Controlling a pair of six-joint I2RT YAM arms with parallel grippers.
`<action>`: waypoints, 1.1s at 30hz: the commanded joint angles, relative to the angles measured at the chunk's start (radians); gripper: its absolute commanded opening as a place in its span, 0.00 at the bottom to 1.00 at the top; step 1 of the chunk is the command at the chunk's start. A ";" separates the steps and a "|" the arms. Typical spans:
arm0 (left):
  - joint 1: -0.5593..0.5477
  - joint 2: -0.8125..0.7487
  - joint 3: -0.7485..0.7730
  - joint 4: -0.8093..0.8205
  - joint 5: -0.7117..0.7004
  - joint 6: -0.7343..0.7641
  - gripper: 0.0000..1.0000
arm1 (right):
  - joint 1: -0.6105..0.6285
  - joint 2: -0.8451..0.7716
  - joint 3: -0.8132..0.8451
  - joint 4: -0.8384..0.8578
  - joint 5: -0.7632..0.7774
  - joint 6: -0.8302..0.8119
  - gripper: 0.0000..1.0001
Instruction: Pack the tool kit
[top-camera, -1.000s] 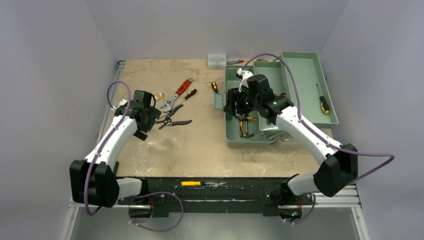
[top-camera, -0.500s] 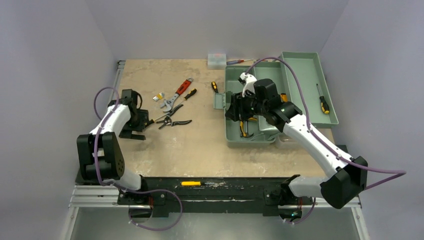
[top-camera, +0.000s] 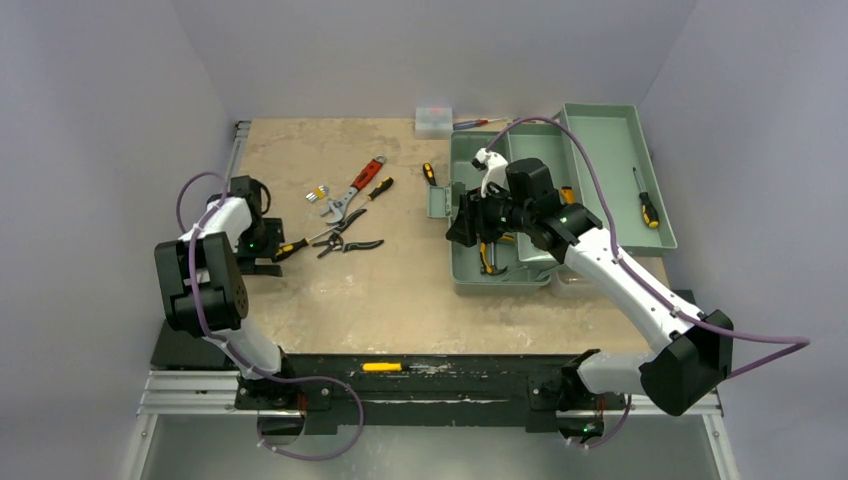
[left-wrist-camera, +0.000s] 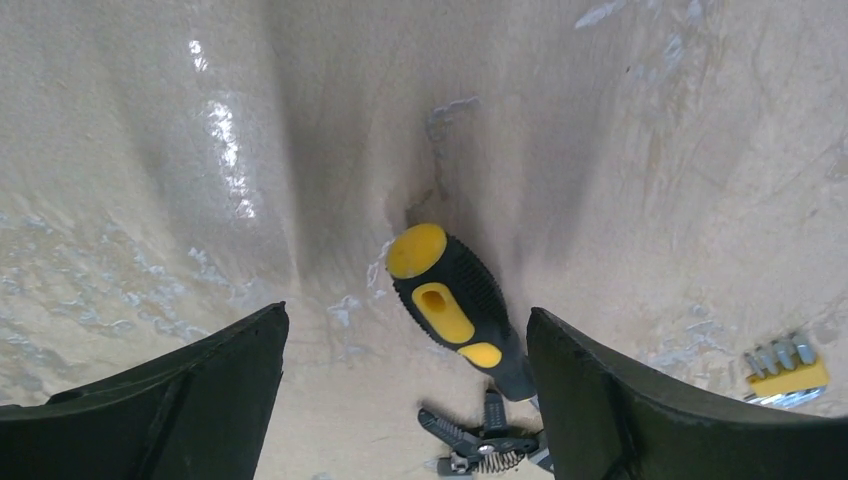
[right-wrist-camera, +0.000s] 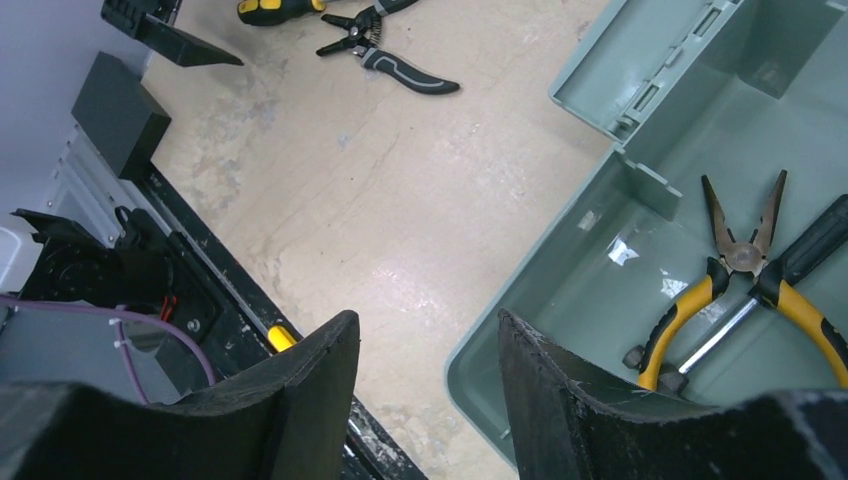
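Left gripper: jaws wide apart, one on each side of the screwdriver handle. As far as you can see, neither one touches it.
Right gripper: jaws apart with nothing between them, hanging over the near-left corner of the toolbox.
Screwdriver: flat on the table at the left, well apart from the toolbox, with its shaft running toward the snips.
Toolbox: open at the right, with yellow-handled pliers lying on its floor.
Handling: expect the screwdriver to be light and rigid. The ribbed black-and-yellow handle should give your pads bite, but it is round and may roll.
Hold: take it mid-handle, across the ribbed section. Avoid the thin, smooth shaft.
Risk: the handle lies at an angle to the jaws, so closing on it may swing it. Square up first if you can.
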 joint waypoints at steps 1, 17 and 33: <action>0.025 0.028 0.048 0.026 -0.018 -0.003 0.85 | 0.001 -0.015 -0.005 0.018 -0.027 -0.009 0.52; 0.041 0.158 0.067 0.073 0.116 -0.011 0.27 | 0.003 -0.027 -0.012 0.018 -0.019 -0.005 0.50; 0.049 -0.325 -0.083 0.009 -0.033 0.101 0.00 | 0.003 -0.014 -0.008 0.001 -0.029 -0.013 0.50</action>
